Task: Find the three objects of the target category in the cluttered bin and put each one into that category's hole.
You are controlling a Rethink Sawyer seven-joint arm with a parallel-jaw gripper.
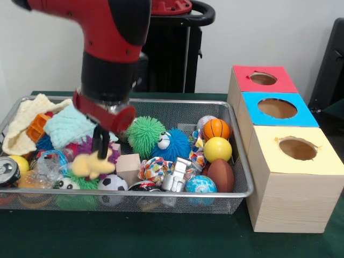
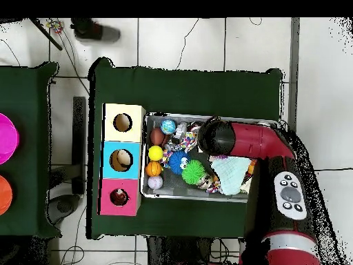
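The bin (image 1: 240, 161) is a silver wire mesh basket full of toys, and it also shows in the overhead view (image 2: 143, 181). My gripper (image 1: 100, 153) hangs over the bin's left part. Its black fingers (image 1: 97, 142) are shut on a pale yellow soft toy (image 1: 90, 165), held just above the clutter. The red-topped box's hole (image 1: 263, 79) is at the far end of the row of boxes to the right of the bin, and it shows in the overhead view (image 2: 119, 197). In the overhead view my arm (image 2: 234, 141) covers the gripper.
Blue-topped (image 1: 277, 108) and yellow-topped (image 1: 297, 148) boxes stand nearer than the red one. The bin holds an orange basketball (image 1: 216, 129), yellow ball (image 1: 217, 149), brown football (image 1: 221, 174), green spiky ball (image 1: 145, 134), blue fuzzy ball (image 1: 173, 145), soccer ball (image 1: 112, 184), wooden block (image 1: 128, 166), mint cloth (image 1: 67, 126) and can (image 1: 8, 172).
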